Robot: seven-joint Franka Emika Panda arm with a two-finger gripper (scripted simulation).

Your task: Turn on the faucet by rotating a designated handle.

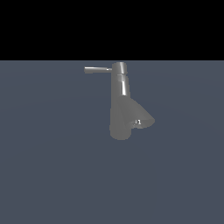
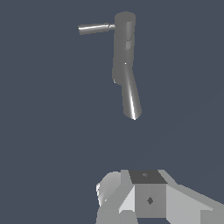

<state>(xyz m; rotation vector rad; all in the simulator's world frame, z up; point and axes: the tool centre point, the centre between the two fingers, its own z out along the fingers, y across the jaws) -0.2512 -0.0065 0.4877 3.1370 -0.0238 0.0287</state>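
Exterior view: the faucet [image 1: 122, 103] stands alone on a flat blue-grey floor [image 1: 48, 175], its tall column rising to a short cap. The handle [image 1: 98, 69], a thin straight rod, projects from the cap toward the exterior view's left. The flared cone-shaped spout [image 1: 139, 117], carrying a small white mark, points down toward the exterior view's right. No arm appears in this view.

Wrist view: the faucet [image 2: 124, 52] is seen well apart from the camera, with the handle [image 2: 94, 28] and the spout [image 2: 131, 100] on opposite sides of the column. Only part of the gripper [image 2: 146, 197] body shows at the frame edge; the fingertips are out of frame, so whether the jaws are wide or narrow cannot be told. Nothing is visibly held or touched.

Judged risks: 1, the approach may meet the thicker spout or the column instead of the thin rod, since all 3 parts share 1 grey finish. 2, contact near the cap would give little leverage, and the rod may not rotate. 3, a push along the rod's length, rather than across it, would probably slide off its rounded surface.
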